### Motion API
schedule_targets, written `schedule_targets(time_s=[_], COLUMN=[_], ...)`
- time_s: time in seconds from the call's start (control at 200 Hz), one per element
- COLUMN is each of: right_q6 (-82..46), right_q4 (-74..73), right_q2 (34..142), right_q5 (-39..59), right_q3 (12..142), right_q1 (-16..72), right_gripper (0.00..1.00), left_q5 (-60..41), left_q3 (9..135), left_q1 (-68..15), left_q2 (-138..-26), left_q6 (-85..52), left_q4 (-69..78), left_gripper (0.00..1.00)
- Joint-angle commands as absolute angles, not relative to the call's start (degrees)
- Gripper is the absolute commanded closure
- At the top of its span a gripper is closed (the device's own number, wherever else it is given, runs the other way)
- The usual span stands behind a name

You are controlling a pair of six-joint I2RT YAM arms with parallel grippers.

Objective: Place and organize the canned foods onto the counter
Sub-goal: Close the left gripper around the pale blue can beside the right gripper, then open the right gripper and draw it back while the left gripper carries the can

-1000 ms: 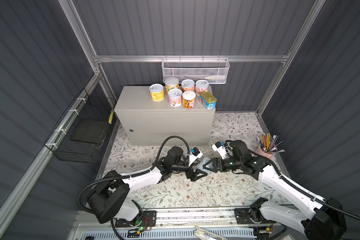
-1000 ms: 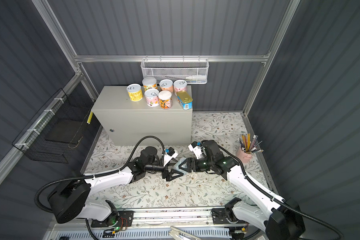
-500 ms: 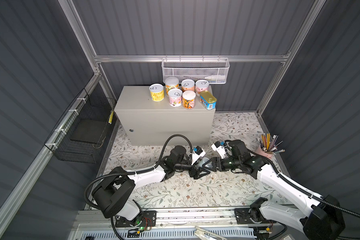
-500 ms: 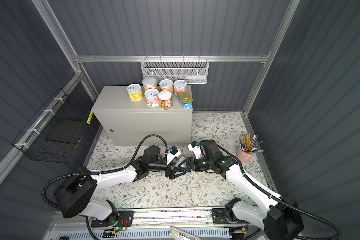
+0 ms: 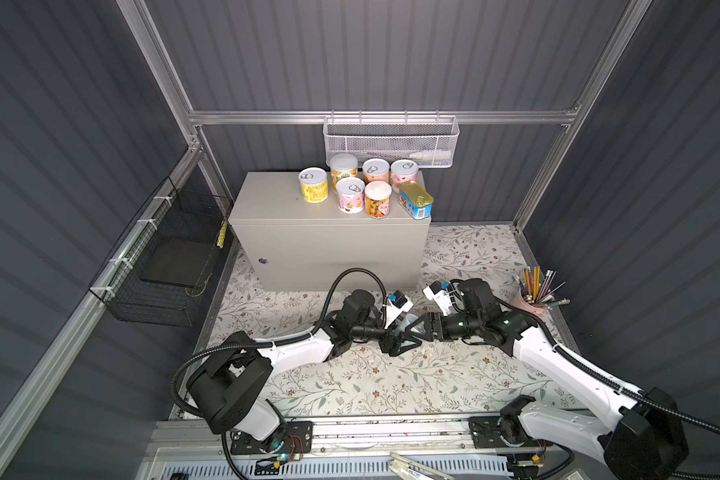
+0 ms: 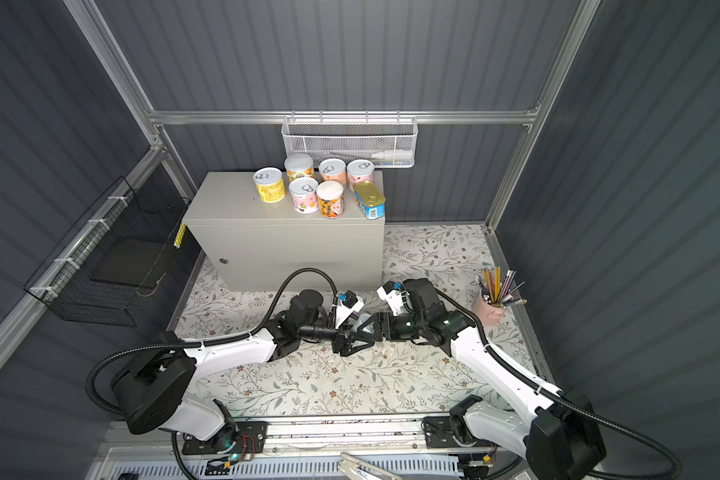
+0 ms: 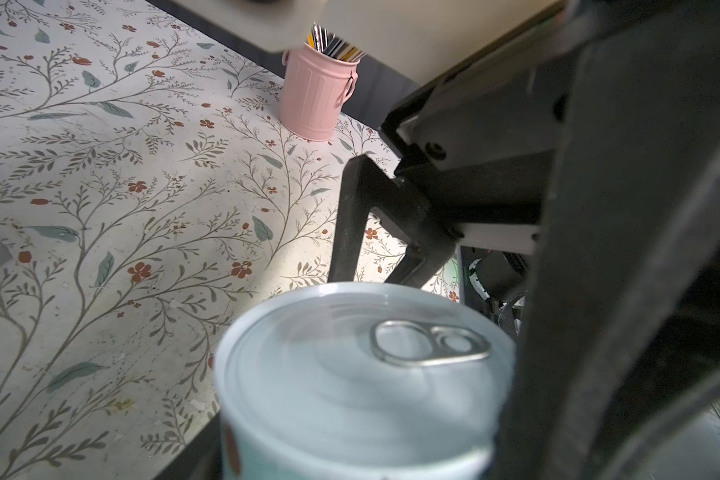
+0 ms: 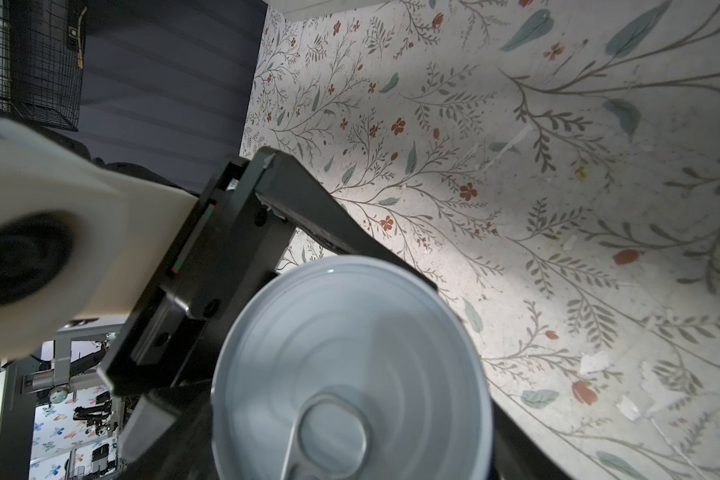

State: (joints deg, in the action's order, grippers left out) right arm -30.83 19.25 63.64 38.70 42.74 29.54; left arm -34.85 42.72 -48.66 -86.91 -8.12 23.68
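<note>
A pale blue can with a silver pull-tab lid hangs just above the floral mat, between my two grippers. My right gripper is shut on the can from the right. From the left, my left gripper has its fingers against the sides of the can, shut on it. Several round cans, such as a yellow one, and a blue tin stand on the right half of the counter.
A pink pencil cup stands on the mat at the right wall. A white mesh basket hangs on the back rail above the counter. A black wire basket hangs on the left wall.
My left gripper has reached right to the can that the right gripper holds, and its jaws have narrowed onto it. The right arm has barely moved.
</note>
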Motion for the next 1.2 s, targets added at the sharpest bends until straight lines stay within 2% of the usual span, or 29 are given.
schedule_targets(time_s=[0.0,0.16,0.285,0.47,0.695,0.931,1.191], right_q6=[-31.1,-32.1,-32.6,-32.5,-32.3,-31.7,-32.0], right_q4=[16.3,14.8,14.0,14.7,15.3,17.7,17.7], right_q2=[62.5,60.7,59.7,58.8,54.7,49.7,46.1], right_q5=[40.0,36.5,35.8,34.6,32.4,29.2,27.5], right_q3=[42.0,39.2,37.7,36.6,34.1,32.4,31.4], right_q1=[29.8,29.8,29.8,29.6,29.6,29.6,29.7], right_gripper=[0.37,0.27,0.14,0.03,0.01,0.01,0.01], left_q5=[-28.6,-21.3,-19.4,-19.5,-21.2,-14.3,-11.3], left_q3=[46.1,48.9,50.1,52.8,54.4,56.6,60.2], left_q1=[-49.4,-49.4,-49.4,-49.4,-49.4,-49.4,-49.4], left_q2=[-86.1,-85.2,-84.6,-83.3,-80.3,-76.6,-73.8], left_q6=[-11.0,-11.0,-11.8,-10.7,-13.3,-11.4,-9.8], left_q4=[22.4,15.7,14.1,9.8,8.2,1.0,-5.5], left_gripper=[0.46,0.51,0.51,0.52,0.54,0.56,0.56])
